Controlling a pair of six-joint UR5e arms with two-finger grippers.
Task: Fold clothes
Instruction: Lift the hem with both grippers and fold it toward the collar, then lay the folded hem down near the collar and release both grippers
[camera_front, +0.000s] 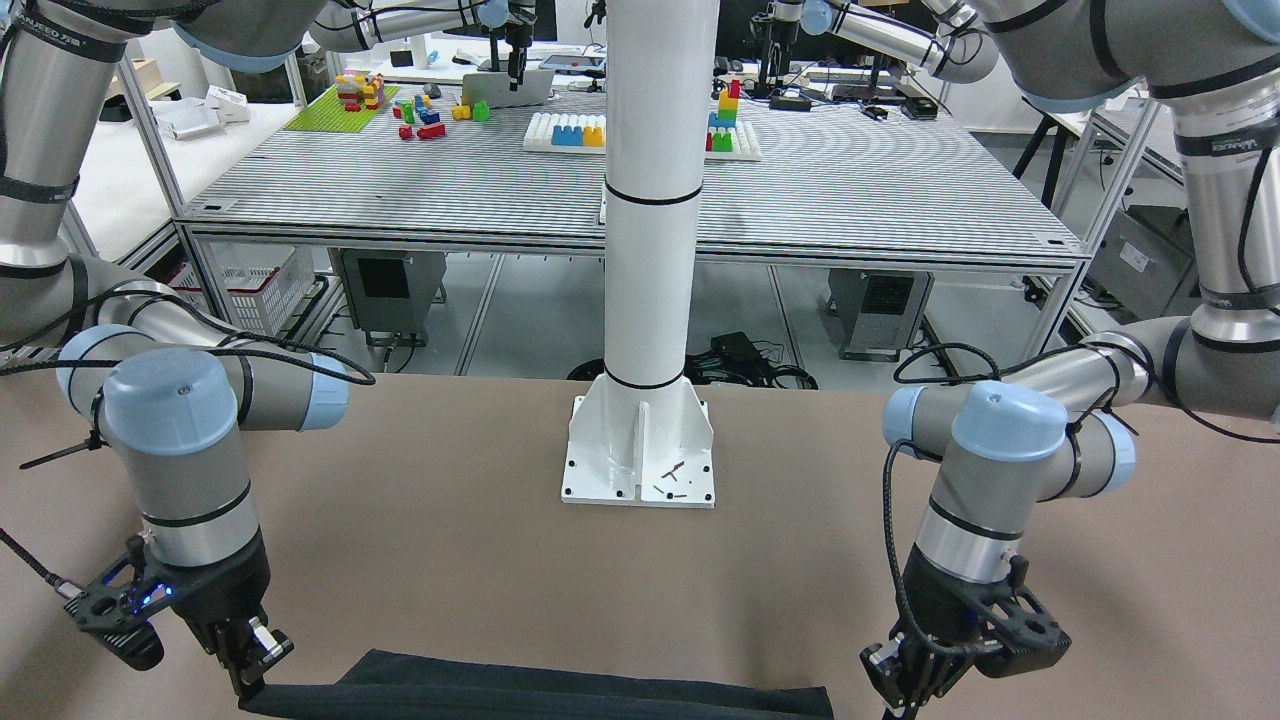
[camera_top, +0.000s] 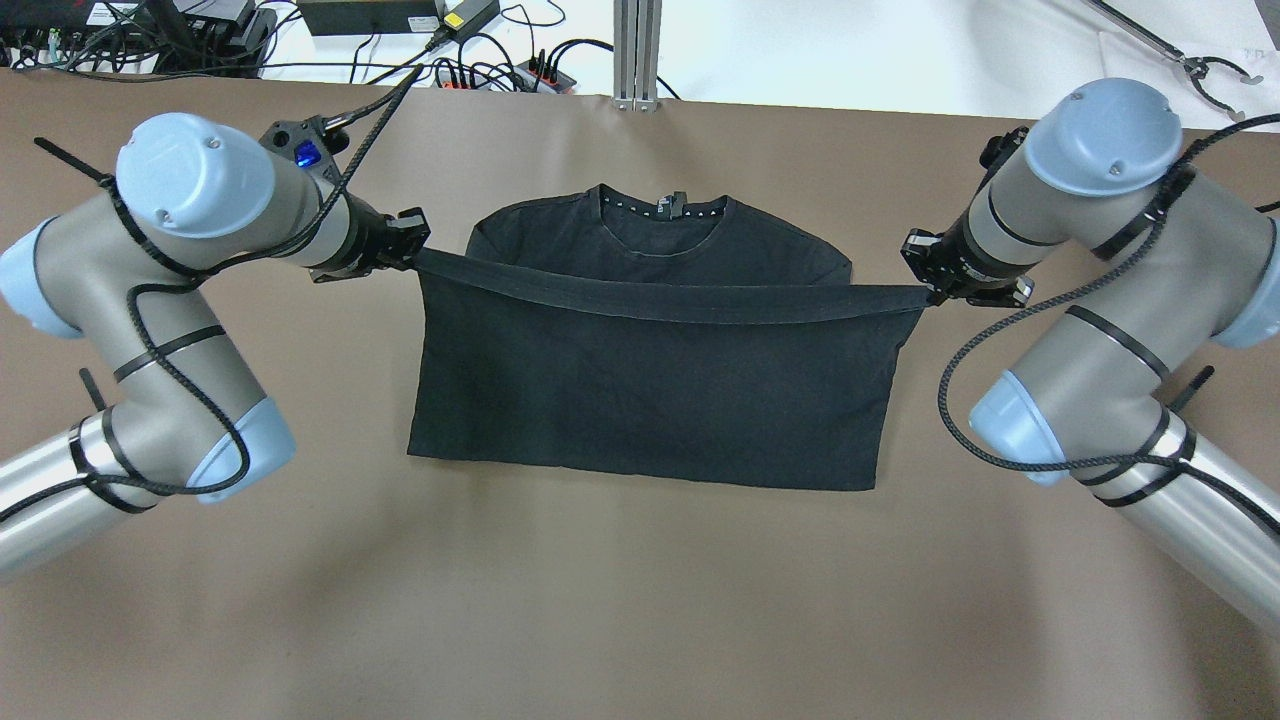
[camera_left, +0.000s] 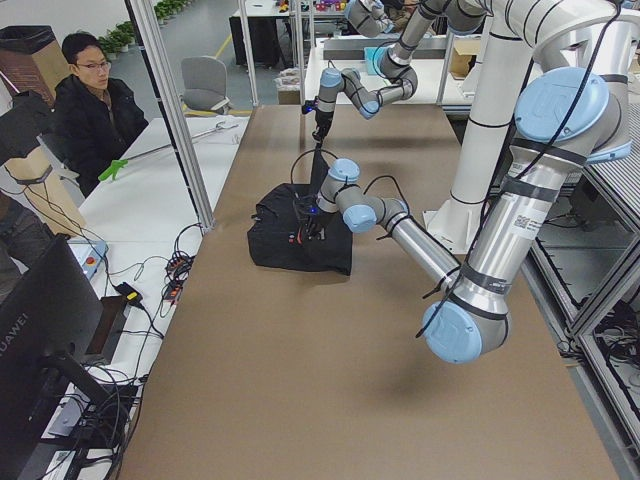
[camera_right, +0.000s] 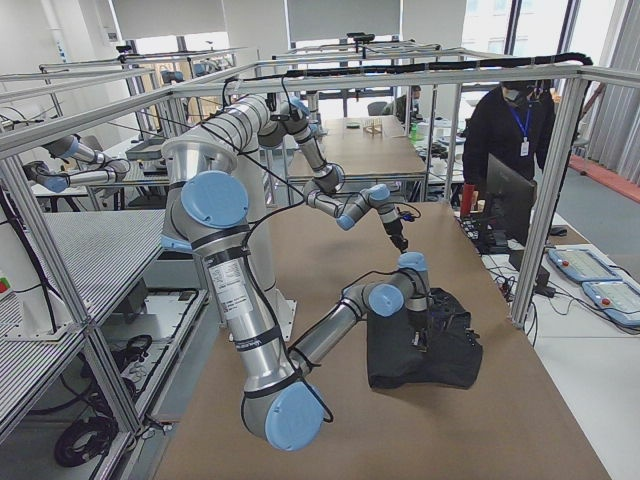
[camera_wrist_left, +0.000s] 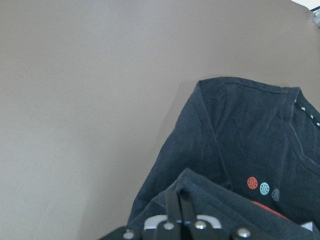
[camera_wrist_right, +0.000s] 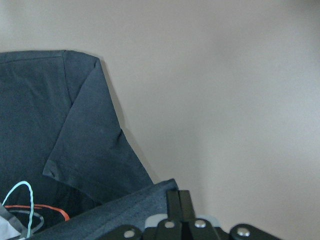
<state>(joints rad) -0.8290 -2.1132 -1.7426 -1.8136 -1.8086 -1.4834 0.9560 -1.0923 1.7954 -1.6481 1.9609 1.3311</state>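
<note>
Clothes (camera_top: 650, 400) on the brown table (camera_top: 600, 600) amount to one black T-shirt, lying flat in the middle between the two arms with its neckline (camera_top: 665, 212) toward the edge away from the robot. Its lower part is doubled over the body, and the hem band (camera_top: 660, 298) is stretched in a slightly sagging line across the chest. The left gripper (camera_top: 412, 250) pinches one end of that band, its fingers (camera_wrist_left: 179, 207) pressed together on the fabric; the right gripper (camera_top: 925, 295) clamps the other end in the same way, fingers (camera_wrist_right: 179, 205) closed on the cloth edge. Under the fold the left wrist camera shows small red, pale blue and grey dots (camera_wrist_left: 264, 186) printed on the shirt, and the right wrist camera shows red and pale lines (camera_wrist_right: 30, 212). A sleeve (camera_wrist_right: 85, 145) lies folded in over the shirt's body beside the right gripper. At the robot's edge of the table stands the white pillar (camera_front: 650, 250) on its base plate (camera_front: 640, 470). A seated person (camera_left: 95, 110) shows beyond the table in the left side camera
</note>
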